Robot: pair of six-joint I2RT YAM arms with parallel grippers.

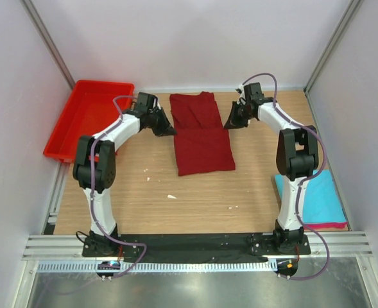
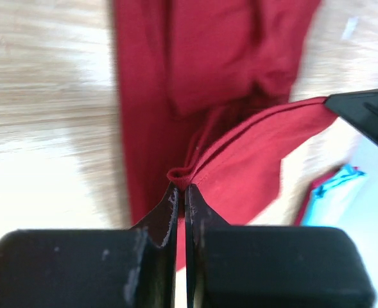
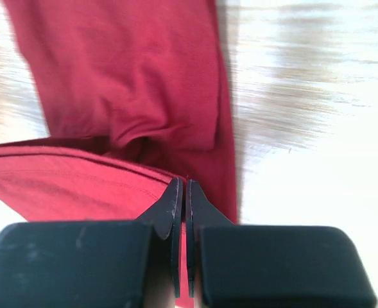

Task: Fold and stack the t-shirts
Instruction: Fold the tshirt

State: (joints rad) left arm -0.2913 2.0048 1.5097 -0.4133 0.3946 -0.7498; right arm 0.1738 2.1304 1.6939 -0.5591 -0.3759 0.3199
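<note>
The dark maroon t-shirt (image 1: 201, 138) lies as a long strip in the middle of the table. My left gripper (image 1: 170, 131) is at its left edge and my right gripper (image 1: 228, 124) at its right edge, both about halfway along. In the left wrist view the left gripper (image 2: 183, 187) is shut on a pinched bit of the maroon hem (image 2: 253, 160), which stretches across to the right gripper's black finger (image 2: 368, 115). The right wrist view has the right gripper (image 3: 183, 183) shut on the shirt's edge (image 3: 79, 179). A folded turquoise t-shirt (image 1: 317, 196) lies at the right, with a pink t-shirt's edge (image 1: 333, 226) under it.
A bright red plastic tray (image 1: 89, 119) stands at the back left, just beyond the left arm's elbow. Small white scraps (image 1: 171, 196) lie on the wooden table (image 1: 144, 205) in front of the shirt. Walls close in on both sides.
</note>
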